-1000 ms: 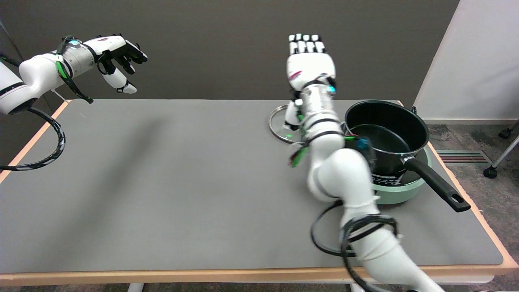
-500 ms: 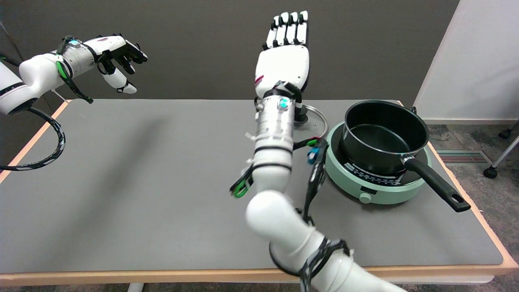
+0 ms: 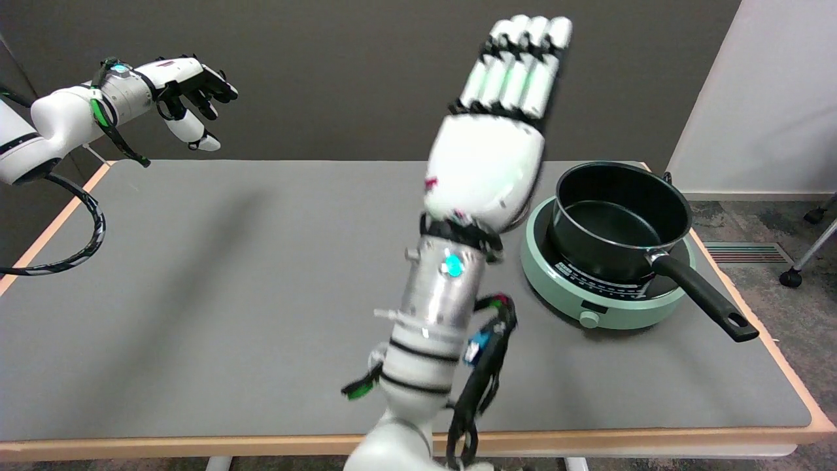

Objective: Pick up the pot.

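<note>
Grey table (image 3: 229, 294) | black pot (image 3: 621, 219), long handle | right hand (image 3: 487, 170) fingers (image 3: 516, 72) straight, empty

We see the right hand (image 3: 487, 167) raised above the grey bench (image 3: 229, 294), back of the palm toward us, its fingers (image 3: 516, 72) straight, close together and holding nothing. To its right the black pot (image 3: 621, 219) sits on a green cooker (image 3: 605, 307), its handle (image 3: 703, 297) pointing toward the bench's near right corner, apart from the hand.
</note>
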You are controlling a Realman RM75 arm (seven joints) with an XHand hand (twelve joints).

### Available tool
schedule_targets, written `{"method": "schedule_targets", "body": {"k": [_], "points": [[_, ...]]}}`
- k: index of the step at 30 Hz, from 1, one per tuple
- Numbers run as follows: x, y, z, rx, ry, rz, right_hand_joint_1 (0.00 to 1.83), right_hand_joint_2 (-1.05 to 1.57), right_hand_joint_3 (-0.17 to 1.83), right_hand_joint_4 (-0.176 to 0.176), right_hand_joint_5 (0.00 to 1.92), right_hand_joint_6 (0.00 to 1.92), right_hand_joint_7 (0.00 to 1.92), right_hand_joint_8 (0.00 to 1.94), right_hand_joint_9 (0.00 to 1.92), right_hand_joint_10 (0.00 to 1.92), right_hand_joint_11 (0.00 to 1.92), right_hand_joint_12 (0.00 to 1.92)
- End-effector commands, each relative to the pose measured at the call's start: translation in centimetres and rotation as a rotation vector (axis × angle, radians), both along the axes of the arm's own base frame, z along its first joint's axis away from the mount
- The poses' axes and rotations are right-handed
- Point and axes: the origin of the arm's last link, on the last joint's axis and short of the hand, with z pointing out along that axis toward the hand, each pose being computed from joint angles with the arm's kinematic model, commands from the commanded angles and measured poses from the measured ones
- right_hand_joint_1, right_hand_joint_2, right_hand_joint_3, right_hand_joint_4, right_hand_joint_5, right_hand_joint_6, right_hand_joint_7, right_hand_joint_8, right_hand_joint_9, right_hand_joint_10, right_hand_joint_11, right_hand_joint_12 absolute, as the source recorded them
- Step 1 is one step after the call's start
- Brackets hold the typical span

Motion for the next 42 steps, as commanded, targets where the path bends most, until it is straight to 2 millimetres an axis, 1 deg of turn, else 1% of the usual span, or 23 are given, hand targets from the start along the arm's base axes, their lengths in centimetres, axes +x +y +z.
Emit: {"method": "schedule_targets", "body": {"k": [1,3,5,10,12,15,17,24,28,36,38,42], "points": [[-2.3,9.3,0.1,-0.199,-0.078,0.116,1.35,-0.58,0.77,-0.134,0.05,0.05,0.05,0.05,0.05,0.05,0.05,0.05],[-2.4,9.4,0.5,-0.204,-0.104,0.101,1.35,-0.59,0.77,-0.128,0.05,0.05,0.05,0.05,0.05,0.05,0.05,0.05],[-2.6,9.2,1.2,-0.211,-0.135,0.076,1.36,-0.6,0.77,-0.13,0.05,0.05,0.05,0.05,0.05,0.05,0.05,0.05],[-3.1,8.7,3.6,-0.244,-0.221,0.026,1.36,-0.61,0.79,-0.129,0.05,0.05,0.05,0.05,0.05,0.05,0.05,0.05],[-3.2,8.7,4.8,-0.266,-0.253,0.021,1.37,-0.61,0.78,-0.133,0.05,0.05,0.05,0.05,0.05,0.05,0.05,0.05],[-2.9,8.9,6.2,-0.294,-0.291,0.031,1.39,-0.62,0.76,-0.164,0.05,0.05,0.05,0.05,0.05,0.05,0.05,0.05],[-2.7,9.0,6.9,-0.305,-0.315,0.035,1.39,-0.62,0.75,-0.176,0.05,0.05,0.05,0.05,0.05,0.05,0.05,0.05],[-2.0,9.5,9.5,-0.363,-0.415,0.06,1.37,-0.62,0.75,-0.176,0.05,0.05,0.05,0.05,0.05,0.05,0.05,0.05],[-2.2,9.3,11.0,-0.396,-0.479,0.052,1.37,-0.62,0.76,-0.176,0.05,0.05,0.05,0.05,0.05,0.05,0.05,0.05],[-3.3,7.7,14.8,-0.503,-0.64,0.021,1.37,-0.63,0.85,-0.176,0.05,0.05,0.05,0.05,0.05,0.05,0.05,0.05],[-3.9,7.3,15.8,-0.525,-0.695,0.023,1.36,-0.63,0.86,-0.176,0.05,0.05,0.05,0.05,0.05,0.05,0.05,0.05],[-5.1,6.7,17.0,-0.557,-0.771,0.026,1.35,-0.63,0.87,-0.176,0.05,0.05,0.05,0.05,0.05,0.05,0.05,0.05]]}}
